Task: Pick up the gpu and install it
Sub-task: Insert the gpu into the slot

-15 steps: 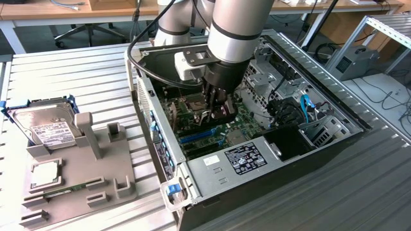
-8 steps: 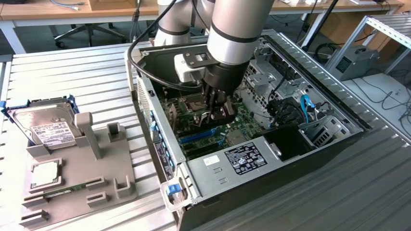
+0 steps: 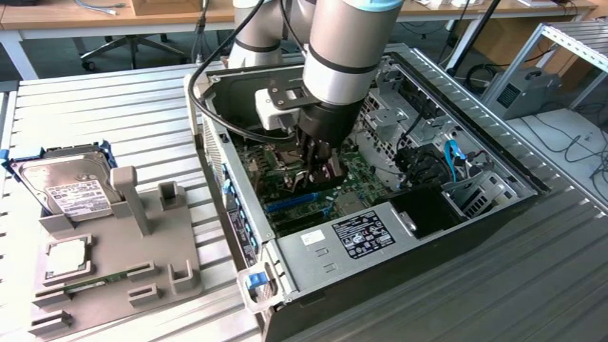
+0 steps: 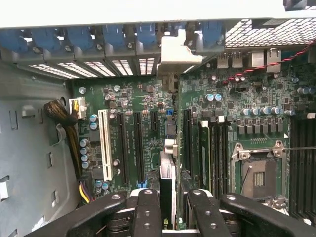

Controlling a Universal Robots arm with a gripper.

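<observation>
Closest to the exterior camera, the slatted metal table (image 3: pixel 532 285) is carrying an open computer case (image 3: pixel 494 146), lying on its side. Its power supply (image 3: pixel 366 235), with a black-and-white label, is sitting at about six o'clock inside the case. At nine o'clock from the case, on the same table, a grey parts holder (image 3: pixel 114 242) is standing, and a silver hard drive (image 3: pixel 67 182) is leaning in a blue frame at the holder's far end.

Further in, the arm is reaching down into the middle of the case, and the gripper (image 3: pixel 321 174) is hanging just over the green motherboard (image 3: pixel 366 174). A blue cable (image 3: pixel 451 153) is curling at three o'clock from the gripper, near the drive bays.

From the wrist, the gripper (image 4: pixel 173 200) is showing two black fingers (image 4: pixel 148 212) pressing in on a thin card seen edge-on (the gpu (image 4: pixel 168 173), with its silver bracket end pointing toward the rear slot openings). The gpu is being held clamped between them, above the black expansion slots and apart from the board as far as can be told. Beside those slots a white slot (image 4: pixel 104 143) is lying, and a yellow-and-black cable bundle (image 4: pixel 66 128) is hanging by the case wall. The bare CPU socket (image 4: pixel 256 173) is sitting on the other side of the gpu. Blue slot latches (image 4: pixel 84 39) are lining the rear edge.

Farthest off, at twelve o'clock in the exterior view, a wooden desk (image 3: pixel 95 14) is standing.
</observation>
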